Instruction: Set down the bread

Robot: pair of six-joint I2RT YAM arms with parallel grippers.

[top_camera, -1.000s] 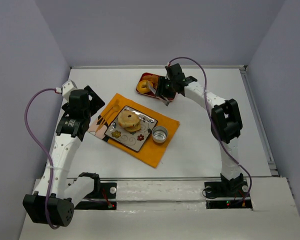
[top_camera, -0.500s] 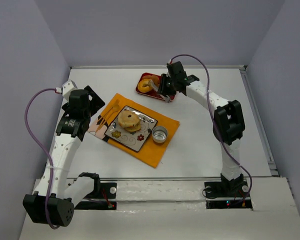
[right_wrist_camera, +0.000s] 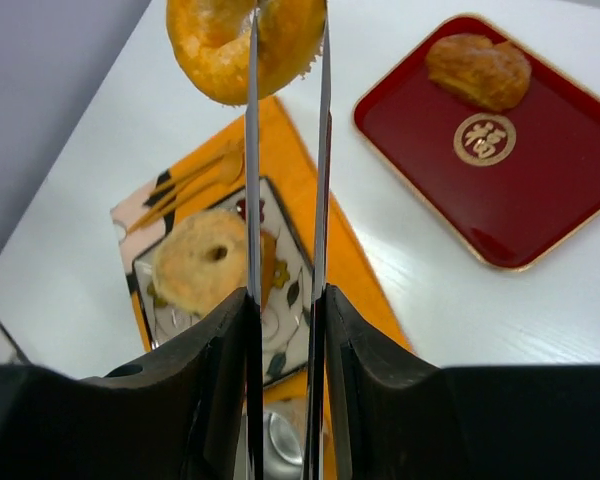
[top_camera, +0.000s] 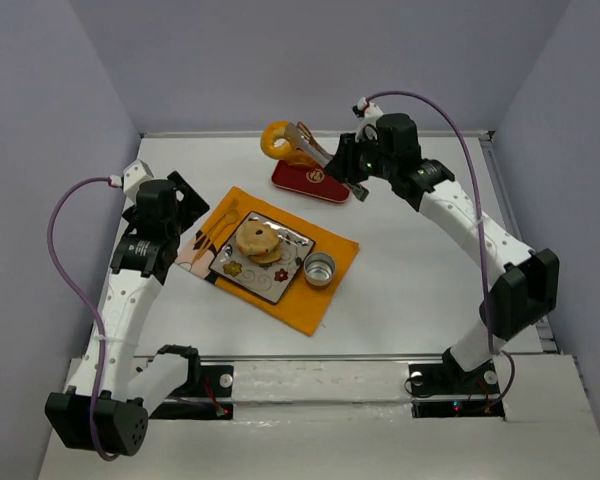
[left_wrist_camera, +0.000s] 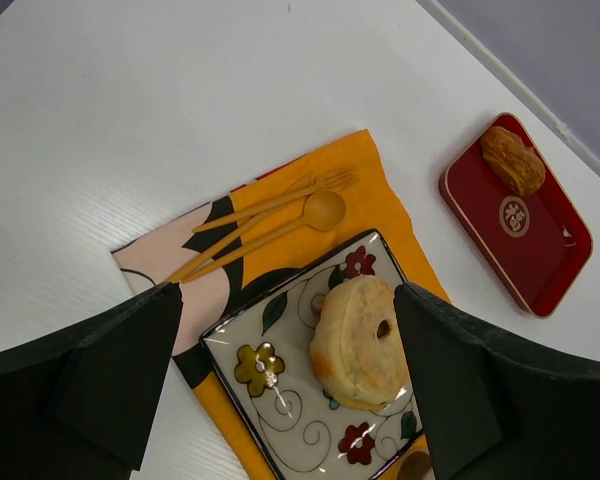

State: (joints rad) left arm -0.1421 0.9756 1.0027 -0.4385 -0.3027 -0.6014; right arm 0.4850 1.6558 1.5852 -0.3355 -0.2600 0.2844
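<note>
Golden-brown and ring-shaped, the bread [top_camera: 278, 140] [right_wrist_camera: 242, 45] hangs in the air, touching neither table nor dish, pinched at the tips of a pair of thin metal tongs [top_camera: 315, 155] [right_wrist_camera: 252, 180]. The right gripper [top_camera: 355, 165] [right_wrist_camera: 285, 310] is clenched on the tongs' handle end, so the bread sits out beyond the fingers along the tongs' long axis, which in the top view runs from the gripper toward the far left.

In that view the ring shows over the far-left end of the red tray [top_camera: 310, 182] [right_wrist_camera: 540, 190], where one darker piece of pastry [right_wrist_camera: 478, 70] [left_wrist_camera: 512, 158] lies.

The flowered plate [top_camera: 242, 270] [left_wrist_camera: 280, 400] lies nearer the arm bases and slightly left of the bread, on the orange cloth [top_camera: 325, 300]. A round bun [top_camera: 257, 240] [left_wrist_camera: 360, 345] already rests on it. If the plate is the goal, as I judge, the carry must come back toward the bases and down, ending beside that bun.

A metal cup [top_camera: 320, 268] stands at the plate's right corner, and a wooden fork and spoon [left_wrist_camera: 280, 205] lie on the cloth's far-left side.

The left gripper [top_camera: 175, 205] [left_wrist_camera: 285, 370] hovers near the cloth's left corner, spread wide and holding nothing; it is closer to the plate, but the right arm has the bread.
</note>
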